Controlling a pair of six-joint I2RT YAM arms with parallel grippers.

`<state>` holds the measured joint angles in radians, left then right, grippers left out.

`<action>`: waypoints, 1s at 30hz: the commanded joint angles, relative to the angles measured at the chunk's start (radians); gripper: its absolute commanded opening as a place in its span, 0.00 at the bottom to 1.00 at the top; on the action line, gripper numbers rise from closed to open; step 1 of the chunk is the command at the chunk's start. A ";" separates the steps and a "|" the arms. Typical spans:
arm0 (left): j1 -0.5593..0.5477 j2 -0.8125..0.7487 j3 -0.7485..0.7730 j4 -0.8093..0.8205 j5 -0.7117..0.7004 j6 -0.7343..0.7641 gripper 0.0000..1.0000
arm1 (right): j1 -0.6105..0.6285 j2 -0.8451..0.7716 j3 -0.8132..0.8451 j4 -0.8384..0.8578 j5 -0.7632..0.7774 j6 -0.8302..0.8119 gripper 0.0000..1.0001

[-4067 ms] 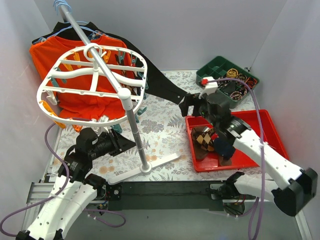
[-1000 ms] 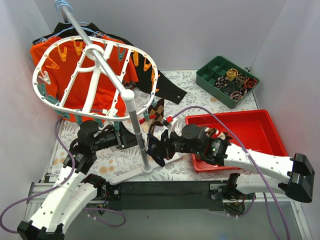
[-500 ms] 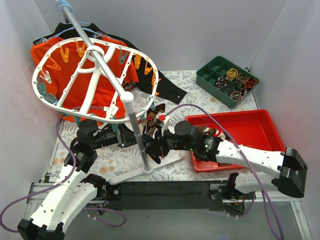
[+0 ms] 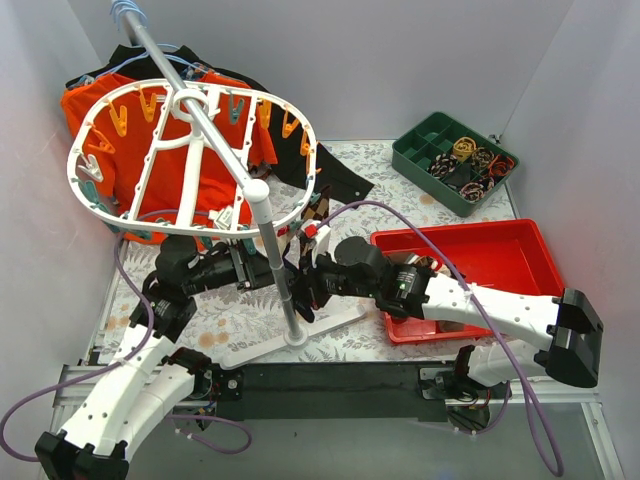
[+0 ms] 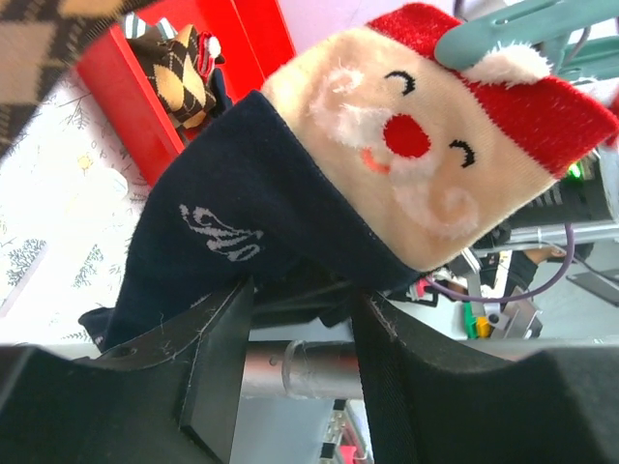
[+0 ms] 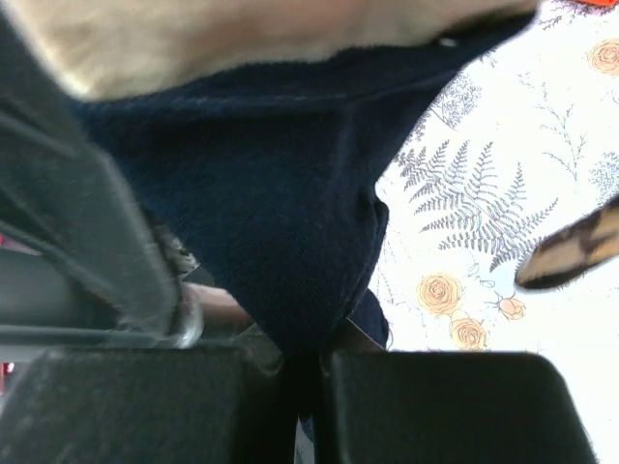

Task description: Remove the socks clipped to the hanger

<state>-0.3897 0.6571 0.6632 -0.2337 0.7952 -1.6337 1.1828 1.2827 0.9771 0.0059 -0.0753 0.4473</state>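
navy Santa-face sock (image 5: 319,184), red tray (image 4: 495,258)

The sock (image 5: 290,193) is soft knitted cloth, matt navy, with fluffy white trim on its Santa face. The hanger (image 4: 193,175) is smooth glossy white plastic on a dull grey metal pole (image 4: 215,135). The tray (image 4: 500,265) is shiny red plastic, and the table (image 4: 400,200) has a matt flowered cover.

White cursive lettering, perhaps "Mo", is stitched on the navy Santa-face sock (image 5: 253,184), at eight o'clock from the face.
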 commanded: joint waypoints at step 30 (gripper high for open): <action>-0.014 0.087 0.099 -0.079 -0.094 -0.002 0.00 | 0.147 -0.154 0.003 -0.116 0.272 -0.064 0.46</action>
<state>-0.4015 0.7578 0.7399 -0.2955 0.6750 -1.6566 1.3136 1.1946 0.9833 -0.1215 0.1829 0.4103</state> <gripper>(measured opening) 0.014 0.412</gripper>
